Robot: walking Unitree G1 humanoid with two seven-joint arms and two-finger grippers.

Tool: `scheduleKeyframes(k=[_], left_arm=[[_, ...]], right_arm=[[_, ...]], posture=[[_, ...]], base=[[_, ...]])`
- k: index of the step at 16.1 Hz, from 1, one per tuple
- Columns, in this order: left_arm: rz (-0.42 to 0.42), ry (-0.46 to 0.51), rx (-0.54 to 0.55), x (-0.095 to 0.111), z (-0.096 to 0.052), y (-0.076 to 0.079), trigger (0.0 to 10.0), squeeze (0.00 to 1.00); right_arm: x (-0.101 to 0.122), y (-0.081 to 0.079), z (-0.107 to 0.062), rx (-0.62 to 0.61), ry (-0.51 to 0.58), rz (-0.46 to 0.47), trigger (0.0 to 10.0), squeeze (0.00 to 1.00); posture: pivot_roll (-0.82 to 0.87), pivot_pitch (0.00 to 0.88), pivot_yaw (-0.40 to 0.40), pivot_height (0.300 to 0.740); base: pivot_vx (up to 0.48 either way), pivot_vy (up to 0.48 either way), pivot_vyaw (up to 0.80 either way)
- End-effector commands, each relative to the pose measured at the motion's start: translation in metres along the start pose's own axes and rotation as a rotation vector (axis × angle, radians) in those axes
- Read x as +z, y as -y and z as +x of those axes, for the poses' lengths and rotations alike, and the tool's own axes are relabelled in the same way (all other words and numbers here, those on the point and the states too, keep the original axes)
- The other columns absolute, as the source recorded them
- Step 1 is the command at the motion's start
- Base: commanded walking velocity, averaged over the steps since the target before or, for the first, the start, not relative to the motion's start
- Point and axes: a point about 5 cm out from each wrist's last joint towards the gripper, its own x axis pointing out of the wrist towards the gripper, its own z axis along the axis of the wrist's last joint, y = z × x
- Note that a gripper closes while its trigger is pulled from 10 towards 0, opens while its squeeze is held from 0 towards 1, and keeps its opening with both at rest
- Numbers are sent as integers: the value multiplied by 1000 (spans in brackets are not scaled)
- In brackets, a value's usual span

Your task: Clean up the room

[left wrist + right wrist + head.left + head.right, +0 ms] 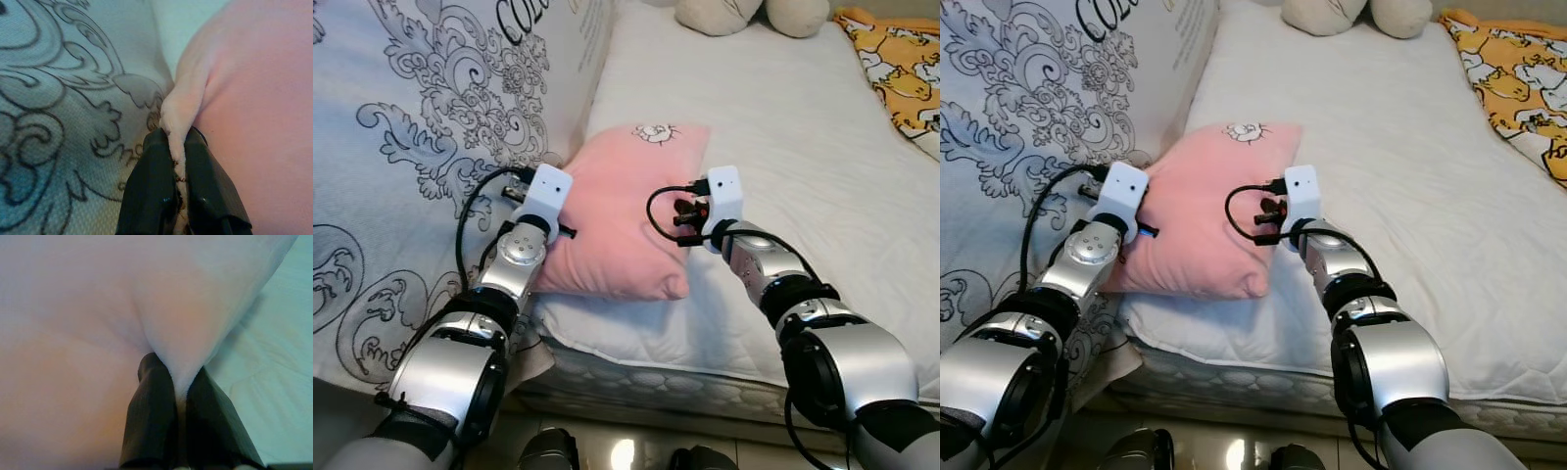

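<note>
**Both pincers pinching the pillow at the bed's edge**

White quilted mattress (783,147) carries a soft pink square pillow (617,215) near its front corner. Left pincer (178,161) and right pincer (178,391) each clamp a fabric fold; lift evenly, avoiding the patterned grey-white bedding (431,127) alongside.

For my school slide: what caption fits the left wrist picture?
Left gripper pinching the pink pillow edge beside a swirly patterned blanket.

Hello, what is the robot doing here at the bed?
The robot holds a pink pillow with both arms at the edge of the white mattress. The left claw pinches the pillow's edge beside the patterned blanket, and the right claw pinches a fold on its other side.
</note>
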Motion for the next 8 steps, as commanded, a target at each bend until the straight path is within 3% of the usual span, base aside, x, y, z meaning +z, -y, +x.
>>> scheduleKeyframes(k=[1,3,5,8], left_arm=[[-6,27,144,-1,-2,-30,10000,0],[1,100,177,2,-7,-29,10000,0],[4,85,180,-4,-10,-23,10000,0],[24,59,160,-11,-12,-13,10000,0]], right_arm=[[-4,21,-7,-104,11,30,10000,0],[2,28,-9,-149,65,81,10000,0],[-9,29,-11,-171,13,-10,10000,0],[-19,32,-14,-198,-13,4,10000,0]], posture=[[3,156,-22,740],[19,159,-21,740],[33,158,-21,740],[55,156,-37,740]], base=[[0,0,0],[0,0,0],[0,0,0],[0,0,0]])
